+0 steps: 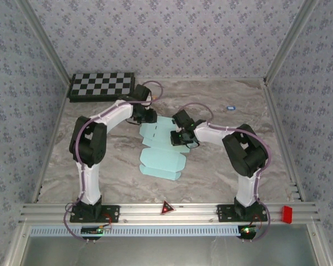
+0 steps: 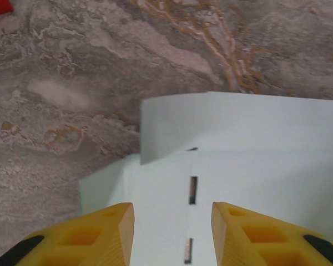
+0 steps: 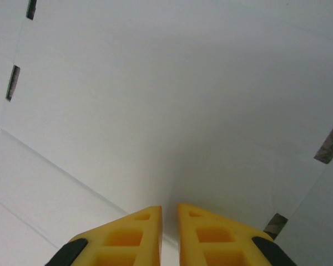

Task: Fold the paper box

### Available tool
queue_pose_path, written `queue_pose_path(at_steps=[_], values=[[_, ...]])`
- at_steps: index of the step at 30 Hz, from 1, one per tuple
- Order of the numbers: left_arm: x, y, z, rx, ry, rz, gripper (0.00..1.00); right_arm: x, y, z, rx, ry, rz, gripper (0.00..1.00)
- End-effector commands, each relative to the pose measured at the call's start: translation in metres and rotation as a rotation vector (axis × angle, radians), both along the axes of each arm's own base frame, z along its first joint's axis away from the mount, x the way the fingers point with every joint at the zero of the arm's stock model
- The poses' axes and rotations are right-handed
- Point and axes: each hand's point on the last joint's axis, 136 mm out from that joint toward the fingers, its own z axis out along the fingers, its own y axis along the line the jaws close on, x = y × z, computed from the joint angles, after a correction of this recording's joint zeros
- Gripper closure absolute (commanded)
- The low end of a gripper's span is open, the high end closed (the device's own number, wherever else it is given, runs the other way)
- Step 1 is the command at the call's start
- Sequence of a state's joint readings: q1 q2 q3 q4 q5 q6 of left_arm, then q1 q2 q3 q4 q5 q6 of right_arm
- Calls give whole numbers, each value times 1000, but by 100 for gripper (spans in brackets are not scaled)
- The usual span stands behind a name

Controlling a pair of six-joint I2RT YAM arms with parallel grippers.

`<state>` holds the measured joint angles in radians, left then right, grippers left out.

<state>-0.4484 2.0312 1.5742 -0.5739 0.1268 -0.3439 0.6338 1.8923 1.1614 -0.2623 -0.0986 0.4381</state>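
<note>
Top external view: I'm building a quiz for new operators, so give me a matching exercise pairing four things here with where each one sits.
Things:
1. checkerboard
2. paper box
3. red triangle
4. red block

Places:
A. middle of the table, mostly flat
B. far left corner of the table
C. right end of the near rail
D. middle of the near rail

Pairs: 1-B, 2-A, 3-D, 4-C
</note>
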Motion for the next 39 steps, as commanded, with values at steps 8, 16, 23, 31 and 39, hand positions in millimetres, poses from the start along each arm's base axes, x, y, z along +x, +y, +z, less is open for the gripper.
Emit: queue_pose_path(at_steps=[8, 16, 23, 31, 39], values=[[26, -4, -7, -64, 1, -20, 56, -5, -7, -12, -41, 14, -19, 84], [38, -11, -16, -109, 27, -26, 58, -6, -7, -12, -49, 14, -14, 84], [40, -17, -15, -141, 37, -40, 62, -6, -7, -10, -52, 11, -12, 84], [41, -25, 6, -188, -1, -86, 69, -6, -6, -11, -56, 12, -4, 84], [38, -39, 9, -242, 12, -122, 73, -7, -5, -14, -61, 18, -1, 84]])
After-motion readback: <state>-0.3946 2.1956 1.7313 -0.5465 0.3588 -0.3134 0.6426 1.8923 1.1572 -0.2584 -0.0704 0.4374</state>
